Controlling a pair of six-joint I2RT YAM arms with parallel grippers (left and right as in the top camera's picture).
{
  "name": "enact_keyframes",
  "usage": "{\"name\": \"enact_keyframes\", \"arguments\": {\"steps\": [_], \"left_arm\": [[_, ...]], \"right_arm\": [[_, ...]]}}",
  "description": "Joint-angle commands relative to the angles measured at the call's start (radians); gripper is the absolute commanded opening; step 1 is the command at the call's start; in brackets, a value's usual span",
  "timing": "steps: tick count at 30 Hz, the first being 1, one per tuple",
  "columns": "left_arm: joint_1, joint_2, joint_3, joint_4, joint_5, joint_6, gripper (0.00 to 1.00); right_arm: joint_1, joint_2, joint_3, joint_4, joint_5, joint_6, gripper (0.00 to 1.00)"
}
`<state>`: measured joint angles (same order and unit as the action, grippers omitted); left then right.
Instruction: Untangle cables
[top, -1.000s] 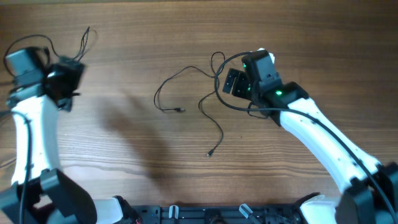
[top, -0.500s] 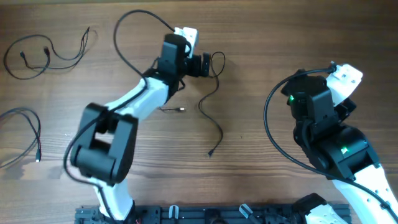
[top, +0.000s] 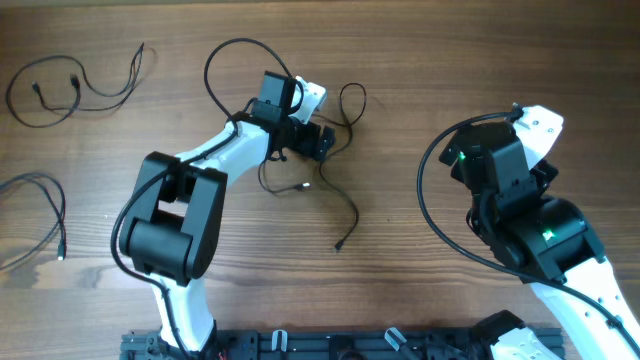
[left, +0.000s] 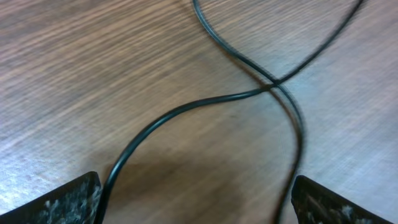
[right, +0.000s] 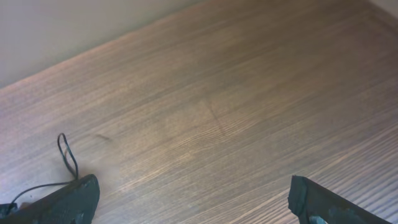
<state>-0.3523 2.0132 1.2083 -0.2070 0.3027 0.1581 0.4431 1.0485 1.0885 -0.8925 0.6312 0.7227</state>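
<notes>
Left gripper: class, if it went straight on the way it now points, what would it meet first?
The left gripper would probably meet the crossed black cables first, lying on the table just ahead; depth is unclear.

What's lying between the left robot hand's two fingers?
In the left wrist view, two strands of the thin black cables cross on the wooden table between the left gripper's open fingers. Nothing else lies there.

**Both grippers wide apart**

The left arm stretches forward and inward, and the left gripper points down with its jaws spread wide. The right arm is folded close, and the right gripper is equally spread.
</notes>
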Motion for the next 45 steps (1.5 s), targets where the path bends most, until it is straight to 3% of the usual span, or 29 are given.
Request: {"name": "enact_keyframes", "arguments": {"steps": [1,3,6,10,11,14,15,21,24,27,34,40,45], "left_arm": [[-0.003,-0.128,-0.01,-0.03,0.077,-0.104,1.0],[-0.005,-0.138,-0.01,-0.12,0.169,-0.114,1.0],[-0.01,-0.107,-0.011,-0.239,0.148,-0.114,1.0],[-0.009,-0.107,-0.01,-0.154,-0.206,-0.11,1.0],[-0.009,-0.107,-0.01,-0.112,-0.239,-0.11,1.0],[-0.009,-0.101,-0.01,0.006,-0.189,-0.071,0.99],[-0.009,-0.09,-0.01,0.006,-0.164,-0.023,1.0],[-0.01,-0.027,-0.01,-0.098,-0.01,-0.016,1.0],[-0.01,-0.027,-0.01,-0.193,0.048,-0.134,1.0],[-0.012,-0.027,-0.01,-0.287,0.19,-0.145,1.0],[-0.077,-0.027,-0.011,-0.414,0.192,-0.472,0.97],[-0.195,-0.027,-0.011,-0.415,-0.164,-0.82,0.85],[-0.235,-0.027,-0.01,-0.425,-0.227,-0.847,0.73]], "right_arm": [[0.0,0.02,0.004,-0.013,-0.029,0.013,1.0],[0.0,0.037,0.004,-0.012,-0.032,0.014,1.0],[0.0,0.089,0.004,-0.009,-0.054,0.021,1.0],[0.0,0.149,0.004,-0.01,-0.152,0.02,1.0],[0.0,0.164,0.004,-0.011,-0.172,0.02,1.0],[0.0,0.2,0.004,-0.011,-0.207,0.021,1.0],[0.0,0.205,0.004,-0.011,-0.208,0.021,1.0],[0.0,0.204,0.004,-0.01,-0.208,0.02,1.0],[0.0,0.204,0.004,-0.01,-0.208,0.021,1.0],[0.0,0.204,0.004,-0.01,-0.208,0.021,1.0],[0.0,0.204,0.004,-0.009,-0.208,0.021,1.0],[0.0,0.204,0.004,-0.01,-0.208,0.021,1.0],[0.0,0.197,0.004,-0.002,-0.295,0.092,1.0]]}}
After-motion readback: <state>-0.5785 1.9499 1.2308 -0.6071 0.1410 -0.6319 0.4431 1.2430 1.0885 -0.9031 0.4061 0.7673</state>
